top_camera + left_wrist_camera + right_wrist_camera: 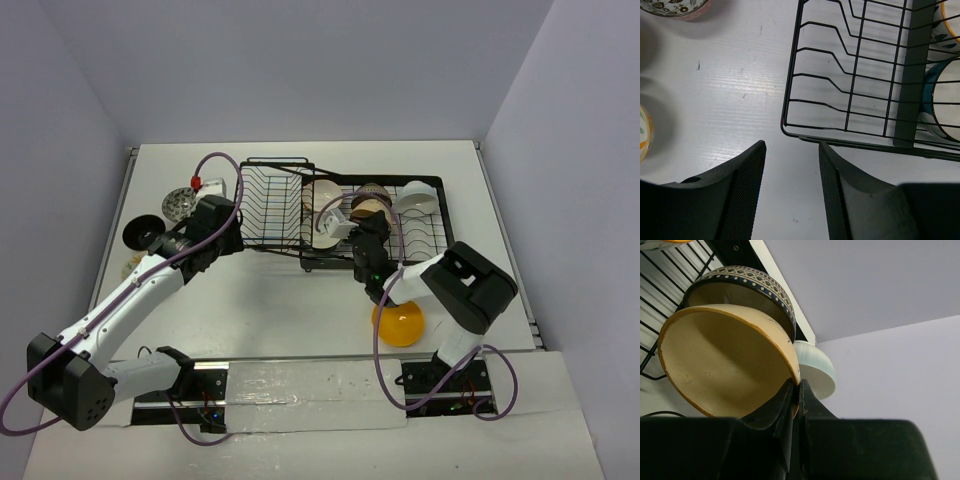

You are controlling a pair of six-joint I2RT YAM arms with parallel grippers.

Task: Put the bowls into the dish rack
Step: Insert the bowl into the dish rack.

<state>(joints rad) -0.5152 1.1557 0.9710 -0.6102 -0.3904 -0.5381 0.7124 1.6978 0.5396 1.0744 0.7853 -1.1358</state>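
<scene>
**Cream bowl pinched by the rim, on edge at the rack**

Your right gripper [796,390] is clamped on the rim of the cream bowl [720,360]. The bowl stands on edge beyond the fingertips, hollow side toward the wrist, just in front of the patterned bowl [750,282] in the dish rack [270,200]. Whether its far edge sits between wires is hidden. Your left gripper [790,170] hangs empty, fingers apart, beside the rack's corner, so the release falls to the right arm.

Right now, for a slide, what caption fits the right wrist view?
The right fingers pinch a cream bowl by its rim, patterned bowl and pale bowl behind, at the dish rack.
</scene>
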